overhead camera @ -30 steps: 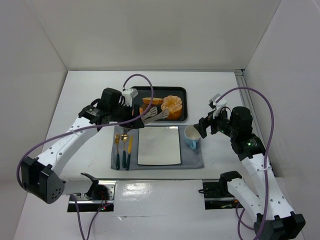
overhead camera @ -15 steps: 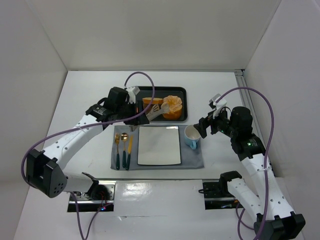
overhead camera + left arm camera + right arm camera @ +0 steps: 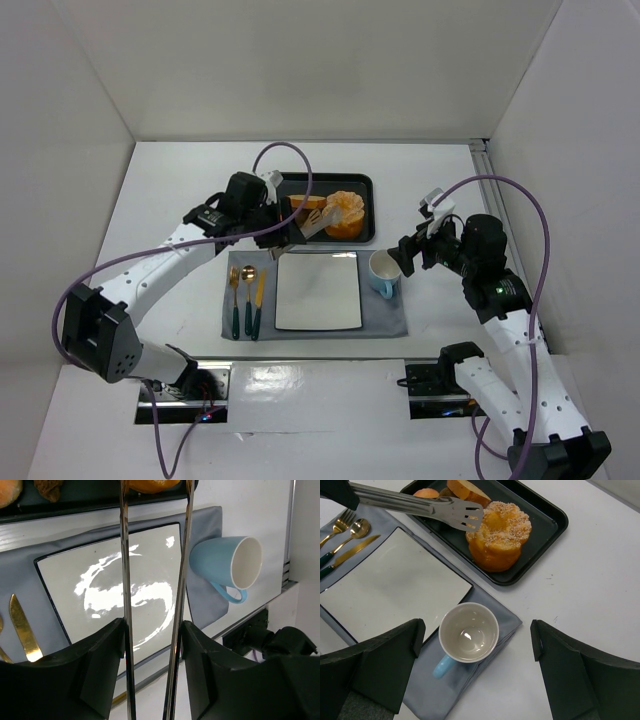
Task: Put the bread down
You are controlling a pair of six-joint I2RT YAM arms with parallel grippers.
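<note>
The bread (image 3: 499, 534) sits in the black tray (image 3: 555, 515), with the tips of the tongs (image 3: 420, 505) at its edge. The left tool (image 3: 151, 630) is clamped on the tongs, and the right tool (image 3: 475, 632) hangs wide and empty. The bread looks light and soft with a crumbly top, so a gentle pinch on its firmer lower sides seems best.

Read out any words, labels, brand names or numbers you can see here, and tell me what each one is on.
None: no text can be read in any view.
The cup, plate, tray, bread, tongs and cutlery show no print.
</note>
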